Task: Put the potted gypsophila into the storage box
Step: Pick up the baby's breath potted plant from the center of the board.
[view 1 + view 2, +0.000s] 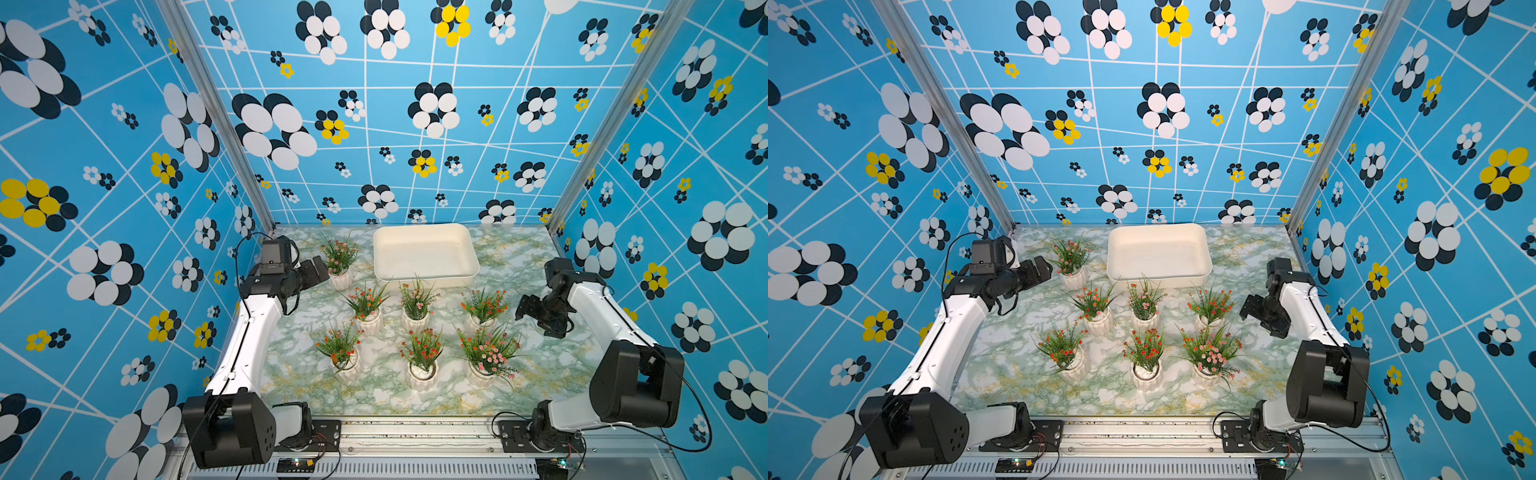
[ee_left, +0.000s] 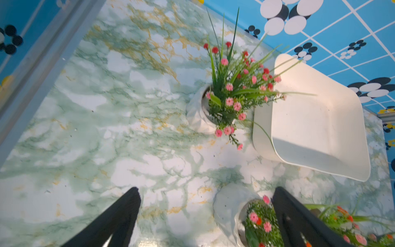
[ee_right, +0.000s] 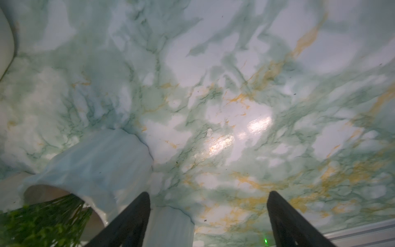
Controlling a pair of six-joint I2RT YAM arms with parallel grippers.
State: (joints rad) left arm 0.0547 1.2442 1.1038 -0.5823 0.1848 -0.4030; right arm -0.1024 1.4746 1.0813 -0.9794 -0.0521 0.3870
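Left tool [image 1: 316, 268] hovers spread wide and empty just beside the far-left potted gypsophila in its white ribbed pot [image 1: 340, 266], probably picked because it stands nearest the empty cream-white rectangular plastic storage box [image 1: 424, 253] at the far centre of the green marbled table [image 1: 291, 365]. Right tool [image 1: 524, 309] hangs with jaws apart, holding nothing, near another flowering pot [image 1: 484, 309].

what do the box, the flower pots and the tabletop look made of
The storage box looks like plastic: smooth cream-white, slight sheen, rounded moulded corners. The pots are white, ribbed and matte; ceramic or plastic, cannot tell. The table has a glossy marble-print surface, probably film or laminate, given the glare.
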